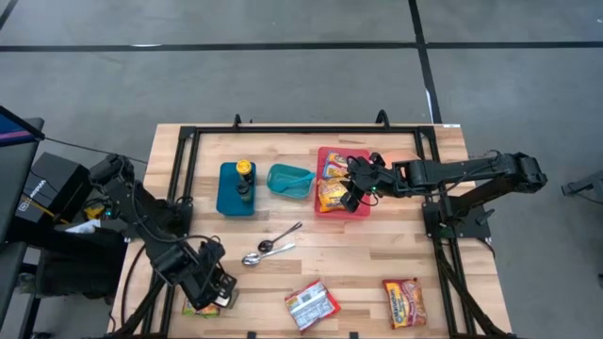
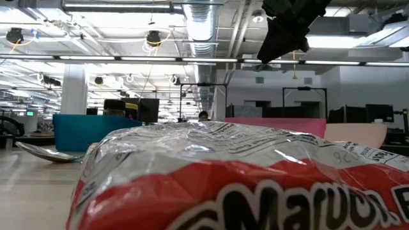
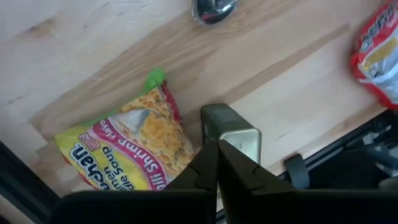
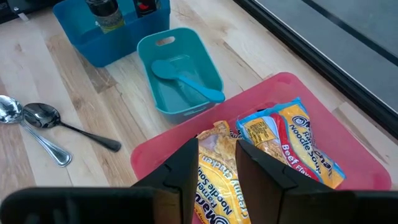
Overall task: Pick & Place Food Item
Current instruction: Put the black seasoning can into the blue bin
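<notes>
— Where is the right gripper (image 4: 216, 163)?

— Over the red tray (image 1: 325, 155), its fingers (image 4: 184, 167) partly apart and well above a yellow noodle packet (image 4: 219, 180) lying in the tray. They do not pinch it. A second packet (image 4: 291, 142) lies in the tray just beside it.

— And the left gripper (image 3: 217, 163)?

— At the table's (image 1: 377, 250) near left corner, fingers pressed together, empty, just beside a shrimp noodle packet (image 3: 134, 149) flat on the wood.
</notes>
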Controlling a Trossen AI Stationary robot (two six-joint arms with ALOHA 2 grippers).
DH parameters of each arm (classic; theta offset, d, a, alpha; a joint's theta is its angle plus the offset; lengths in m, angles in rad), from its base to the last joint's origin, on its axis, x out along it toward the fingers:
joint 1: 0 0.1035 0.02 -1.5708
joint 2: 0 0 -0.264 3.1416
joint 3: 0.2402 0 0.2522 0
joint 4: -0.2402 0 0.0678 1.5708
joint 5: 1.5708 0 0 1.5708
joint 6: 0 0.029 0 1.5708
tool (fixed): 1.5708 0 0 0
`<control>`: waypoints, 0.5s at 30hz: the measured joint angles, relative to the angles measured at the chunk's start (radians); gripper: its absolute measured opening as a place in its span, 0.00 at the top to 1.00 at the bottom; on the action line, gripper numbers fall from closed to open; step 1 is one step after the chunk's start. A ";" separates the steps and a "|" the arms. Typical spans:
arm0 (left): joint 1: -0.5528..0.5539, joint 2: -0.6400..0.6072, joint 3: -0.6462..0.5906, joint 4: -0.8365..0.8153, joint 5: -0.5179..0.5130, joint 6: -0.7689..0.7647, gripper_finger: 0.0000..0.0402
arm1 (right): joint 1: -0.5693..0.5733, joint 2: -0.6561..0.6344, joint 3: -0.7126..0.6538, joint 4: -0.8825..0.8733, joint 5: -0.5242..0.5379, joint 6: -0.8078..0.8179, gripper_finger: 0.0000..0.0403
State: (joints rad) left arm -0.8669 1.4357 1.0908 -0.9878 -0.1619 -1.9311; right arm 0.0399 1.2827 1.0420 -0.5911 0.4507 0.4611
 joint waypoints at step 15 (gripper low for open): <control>0.000 0.000 -0.001 0.022 0.012 0.059 0.91 | 0.000 0.000 0.000 0.000 0.000 0.002 0.75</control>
State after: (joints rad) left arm -0.8665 1.4357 1.0901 -0.9659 -0.1497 -1.8720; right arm 0.0399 1.2827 1.0420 -0.5911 0.4503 0.4633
